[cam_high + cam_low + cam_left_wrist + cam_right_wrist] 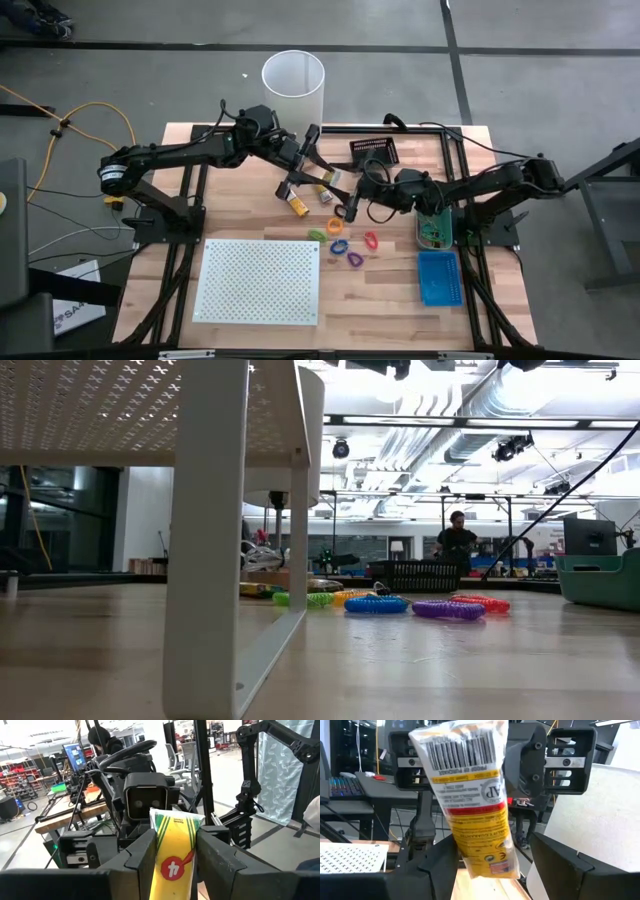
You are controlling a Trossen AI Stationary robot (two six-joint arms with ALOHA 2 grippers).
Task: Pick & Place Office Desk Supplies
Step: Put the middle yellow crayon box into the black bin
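Observation:
A yellow packet [175, 855] with a barcode on its back [470, 795] hangs in the air above the table's middle, bridging my two grippers, which face each other. My left gripper [175, 834] [318, 176] is shut on one end. My right gripper [492, 845] [346, 206] is open, its fingers standing on either side of the packet's other end [490, 862]; I cannot tell whether they touch it. Another yellow-orange packet [297, 205] lies flat on the table. Several coloured loops [345, 247] [376, 603] lie flat nearer the front. My left gripper pinches the packet between its two fingers [142, 852], which sit on the packet's two long side edges [159, 845]. The fingers come in level from the table's left and lie along the packet. The packet sticks out past the fingertips toward my right gripper, clear of the table.
A tall white cylinder [293, 85] stands at the far edge. A black basket [372, 150] sits far right of centre, with a green bin [435, 228] and a blue tray [438, 277] at the right. A white perforated board [258, 280] on legs fills the near left.

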